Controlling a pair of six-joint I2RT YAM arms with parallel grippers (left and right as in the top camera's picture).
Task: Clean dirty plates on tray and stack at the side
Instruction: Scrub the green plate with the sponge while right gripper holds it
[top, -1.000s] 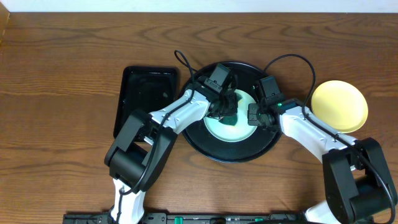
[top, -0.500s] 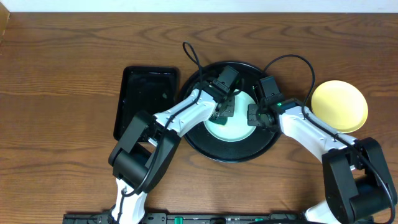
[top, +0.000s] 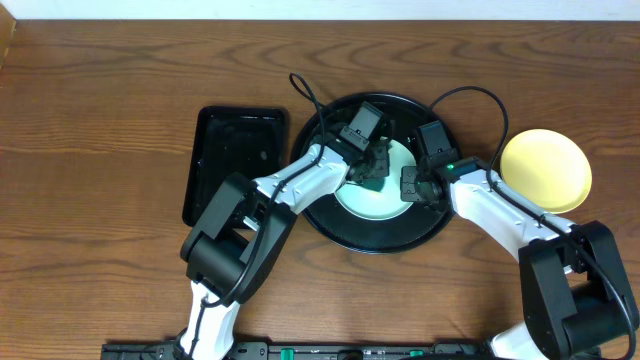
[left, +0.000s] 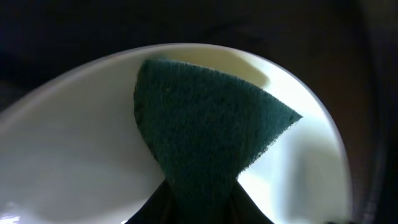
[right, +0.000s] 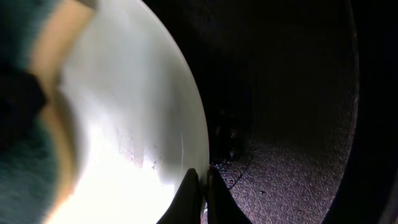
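A pale mint-blue plate (top: 372, 200) lies in the round black tray (top: 330, 222). My left gripper (top: 374, 168) is shut on a dark green scouring sponge (left: 205, 134) and presses it on the far part of the plate (left: 74, 143). My right gripper (top: 408, 185) is shut on the plate's right rim (right: 198, 158). The yellow plate (top: 545, 170) lies on the table to the right of the tray. A third plate is not in view.
A smaller rectangular black tray (top: 235, 160) lies left of the round tray. The wooden table's far edge runs along the top of the overhead view. Arm cables loop over the round tray's far rim.
My left gripper has carried the sponge across the plate toward its far right part. The right gripper has kept its hold on the rim.
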